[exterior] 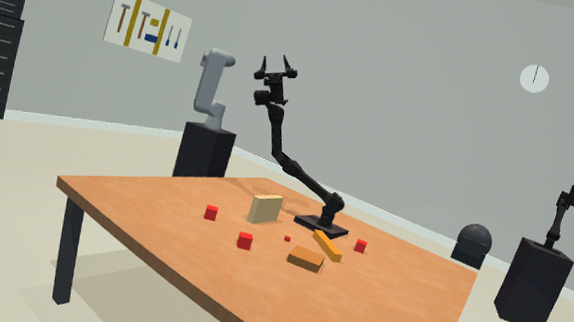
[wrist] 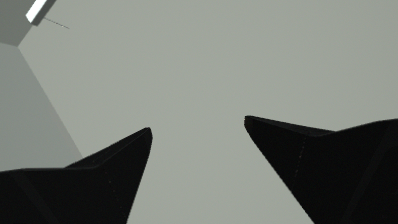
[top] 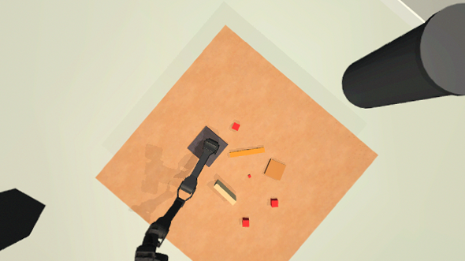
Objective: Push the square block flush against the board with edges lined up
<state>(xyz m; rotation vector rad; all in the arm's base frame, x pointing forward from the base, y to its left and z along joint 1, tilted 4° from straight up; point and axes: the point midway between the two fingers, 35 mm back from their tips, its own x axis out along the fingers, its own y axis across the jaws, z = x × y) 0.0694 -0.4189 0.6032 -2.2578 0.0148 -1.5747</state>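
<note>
The square block [top: 275,169] [exterior: 305,259] is brown-orange and lies flat on the table. A long, narrow orange piece [top: 247,152] [exterior: 328,246] lies near it, apart from it. A cream slab [top: 224,193] [exterior: 265,209] stands on its narrow edge, farther from the block. I cannot tell for certain which of these two is the board; the block touches neither. My gripper [exterior: 275,58] [wrist: 199,126] is open and empty, raised high above the table with its fingers pointing up. It touches nothing. Its fingers are out of view in the top view.
Red cubes [top: 235,126] [top: 274,203] [top: 245,222] [exterior: 360,246] [exterior: 245,241] [exterior: 211,213] stand around the pieces. A tiny red cube [top: 249,176] [exterior: 287,238] lies between the slab and the block. My arm's dark base plate [top: 196,146] [exterior: 306,223] is beside the orange piece.
</note>
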